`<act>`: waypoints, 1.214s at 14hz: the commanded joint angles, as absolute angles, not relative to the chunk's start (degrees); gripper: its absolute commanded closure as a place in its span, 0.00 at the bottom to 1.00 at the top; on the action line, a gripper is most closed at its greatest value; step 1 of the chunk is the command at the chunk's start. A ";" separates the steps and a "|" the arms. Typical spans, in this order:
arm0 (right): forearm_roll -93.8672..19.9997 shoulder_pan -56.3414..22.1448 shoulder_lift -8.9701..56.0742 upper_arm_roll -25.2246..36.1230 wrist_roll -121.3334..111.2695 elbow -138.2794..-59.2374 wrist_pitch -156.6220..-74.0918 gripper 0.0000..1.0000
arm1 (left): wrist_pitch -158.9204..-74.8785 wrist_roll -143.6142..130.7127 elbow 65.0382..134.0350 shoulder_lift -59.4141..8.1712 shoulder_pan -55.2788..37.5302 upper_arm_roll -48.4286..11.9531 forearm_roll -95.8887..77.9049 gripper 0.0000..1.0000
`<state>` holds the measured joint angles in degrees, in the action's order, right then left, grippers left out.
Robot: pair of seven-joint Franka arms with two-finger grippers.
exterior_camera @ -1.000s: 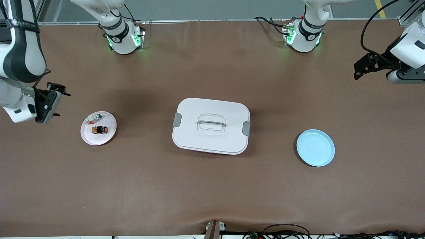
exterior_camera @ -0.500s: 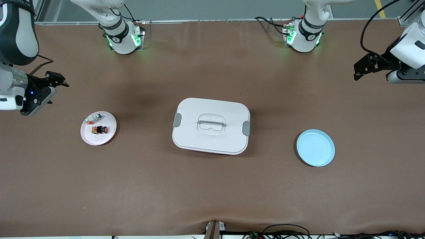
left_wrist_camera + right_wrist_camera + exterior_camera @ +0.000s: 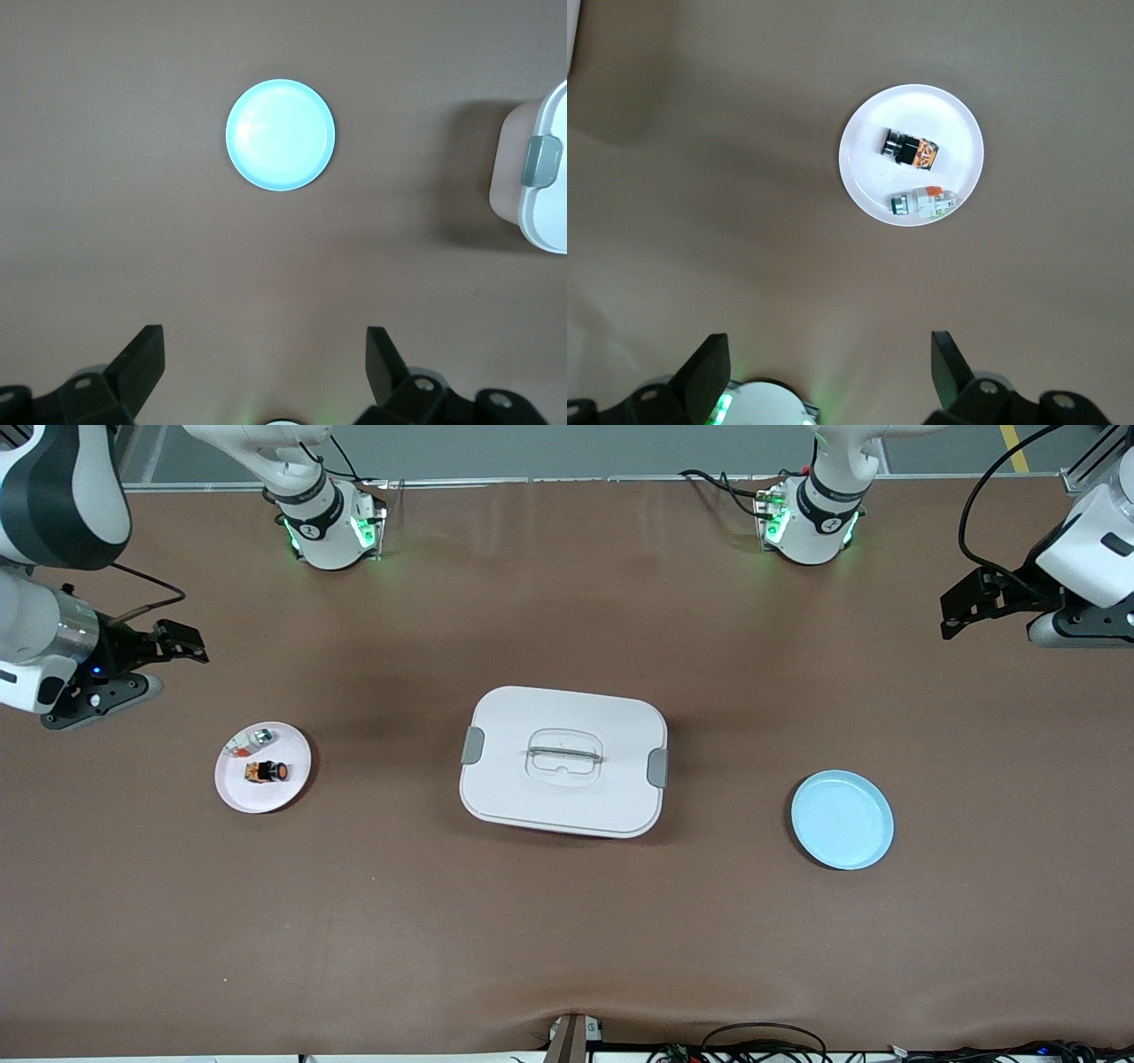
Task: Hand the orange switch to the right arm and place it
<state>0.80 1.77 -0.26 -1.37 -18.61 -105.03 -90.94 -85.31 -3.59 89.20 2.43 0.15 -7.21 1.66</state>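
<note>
Change: right gripper has swung since a sec ago, was pointing down beside the pink plate, now turned w/ fingers aimed nearly straight down, farther from front cam than before. Left gripper barely shifted. Plates, box, parts unmoved.
Orange switch: lying on its side on the pink plate, at the right arm's end of the table. Round cap end faces table centre. Untouched by either gripper.
Silver-and-red bit: same plate, farther from front cam than the switch, just beside it, not touching.
Right gripper: in the air over bare table, near the pink plate but apart from it. Fingers spread wide, nothing between them. Wrist cam looks down on the plate w/ both parts.
Left gripper: in the air over bare table at the left arm's end; arm waits. Fingers spread wide, empty.
Blue plate: at the left arm's end, nearer front cam than the left gripper, nothing on it.
White box: mid-table between the two plates, lid on, grey latches at both ends, handle on top.
Table: brown cover.
</note>
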 commanded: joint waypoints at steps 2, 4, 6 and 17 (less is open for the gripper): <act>2.11 -0.88 -0.35 -1.14 -9.67 -101.52 -88.42 0.00 | -85.61 -2.46 90.18 3.69 0.09 -7.03 0.53 0.00; 2.02 -0.36 0.43 -0.71 -9.41 -97.84 -87.28 0.00 | -85.61 -2.46 90.09 3.69 0.09 -7.03 0.53 0.00; 2.02 0.35 1.84 -0.62 -9.32 -93.54 -85.35 0.00 | -85.61 -2.46 90.09 3.69 0.00 -7.03 0.53 0.00; 1.14 2.72 2.28 -0.62 0.18 -83.50 -83.06 0.00 | -85.69 -2.37 90.09 3.60 0.00 -7.56 0.61 0.00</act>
